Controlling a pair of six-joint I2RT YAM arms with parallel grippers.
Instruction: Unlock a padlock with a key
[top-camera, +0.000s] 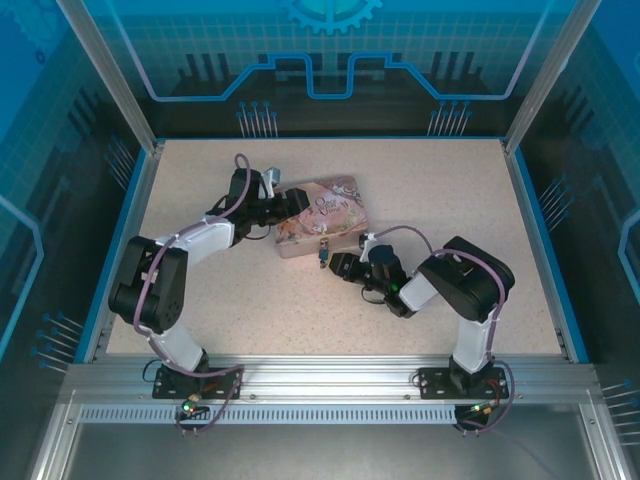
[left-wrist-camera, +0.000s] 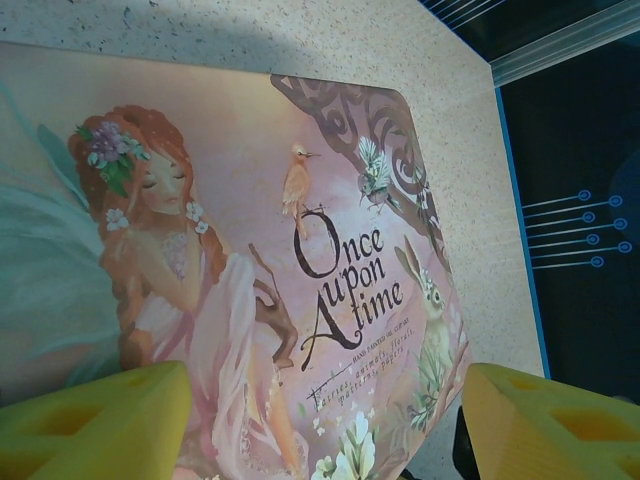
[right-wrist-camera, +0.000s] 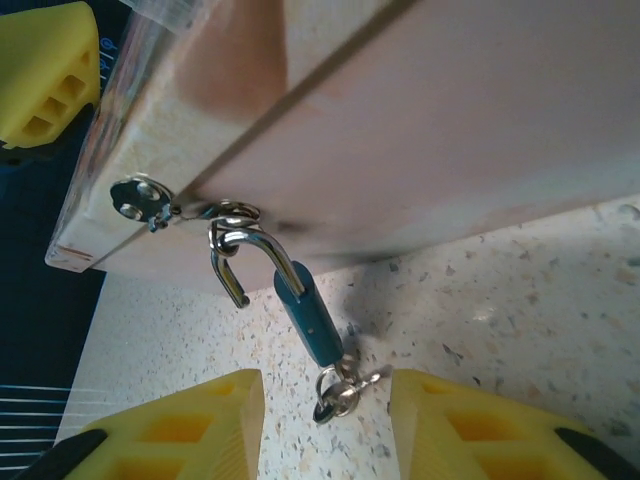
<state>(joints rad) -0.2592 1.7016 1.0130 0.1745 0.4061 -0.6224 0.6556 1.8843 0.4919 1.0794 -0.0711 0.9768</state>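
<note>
Padlock (right-wrist-camera: 308, 320) hangs from tin (right-wrist-camera: 450, 130) hasp, key (right-wrist-camera: 338, 388) at base; right gripper (right-wrist-camera: 322, 402) narrow, flanking key untouched; left gripper (left-wrist-camera: 328, 400) wide over tin.

Count: 1 tin (top-camera: 322, 215), 1 padlock (right-wrist-camera: 295, 295), 1 key (right-wrist-camera: 343, 385), 1 tabletop (top-camera: 300, 310). 2 pincers, L pincer (left-wrist-camera: 325, 430) + R pincer (right-wrist-camera: 330, 440), w/ 2 yellow fingers (right-wrist-camera: 170, 435) ea.
</note>
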